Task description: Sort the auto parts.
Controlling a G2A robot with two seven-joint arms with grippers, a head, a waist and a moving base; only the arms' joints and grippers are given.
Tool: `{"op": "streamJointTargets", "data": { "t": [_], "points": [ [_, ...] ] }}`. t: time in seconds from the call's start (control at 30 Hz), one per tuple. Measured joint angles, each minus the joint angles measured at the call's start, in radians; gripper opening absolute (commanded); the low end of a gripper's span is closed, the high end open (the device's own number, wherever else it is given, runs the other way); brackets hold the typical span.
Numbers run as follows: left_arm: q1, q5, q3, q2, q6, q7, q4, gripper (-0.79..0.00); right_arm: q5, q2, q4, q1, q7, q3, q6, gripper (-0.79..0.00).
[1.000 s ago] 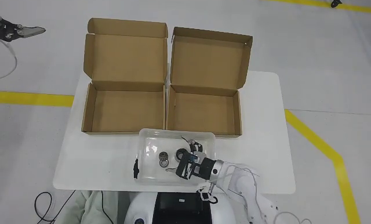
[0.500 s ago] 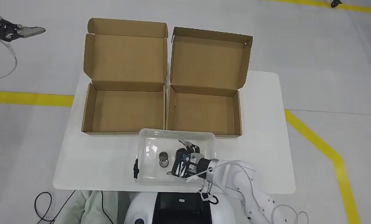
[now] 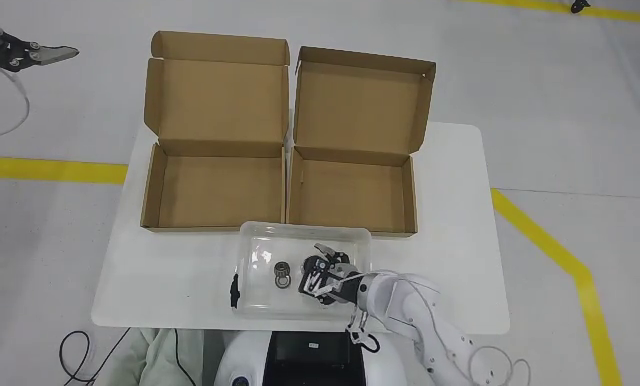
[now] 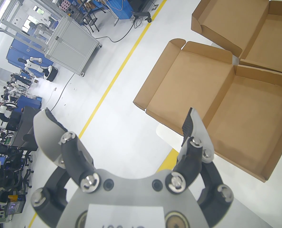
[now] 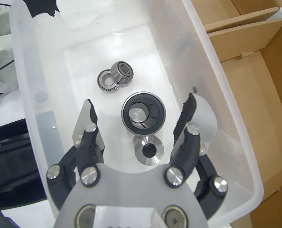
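- The left cardboard box (image 3: 215,191) and the right cardboard box (image 3: 350,196) are empty; nothing appears sorted yet.
- The two roller bearings (image 5: 114,78), large bearing (image 5: 143,116) and bushing (image 5: 148,150) lie in the near clear bin (image 5: 198,24).
- The right gripper (image 5: 141,100), spread wide and empty, hangs over the large bearing.
- The left gripper (image 4: 118,117) is spread wide and empty.

Right gripper (image 5: 141,99) and left gripper (image 4: 118,113) are the same build: grey metal palm plate (image 5: 131,191), black links (image 5: 89,148), silver screws (image 5: 174,173), and white finger shells (image 4: 46,131) lined with ribbed black pads (image 5: 187,110). There's a white label (image 4: 124,216) at the plate edge. Right arm (image 3: 425,311) is glossy white rounded segments, with a thin white cable (image 3: 355,338) at the wrist.
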Motion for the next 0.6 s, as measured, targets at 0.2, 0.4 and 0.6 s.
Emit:
{"op": "streamJointTargets", "data": {
  "t": [0.2, 0.4, 0.6],
  "points": [
    [0.0, 0.0, 0.0, 0.0, 0.0, 0.0, 0.0, 0.0, 0.012, -0.002, 0.027, 0.029, 0.025, -0.032, 0.019, -0.16],
    [0.0, 0.0, 0.0, 0.0, 0.0, 0.0, 0.0, 0.0, 0.019, -0.005, 0.052, 0.059, 0.049, -0.061, 0.04, -0.289],
    [0.0, 0.0, 0.0, 0.0, 0.0, 0.0, 0.0, 0.0, 0.011, -0.003, 0.062, 0.072, 0.069, -0.078, 0.054, -0.419]
  ]
}}
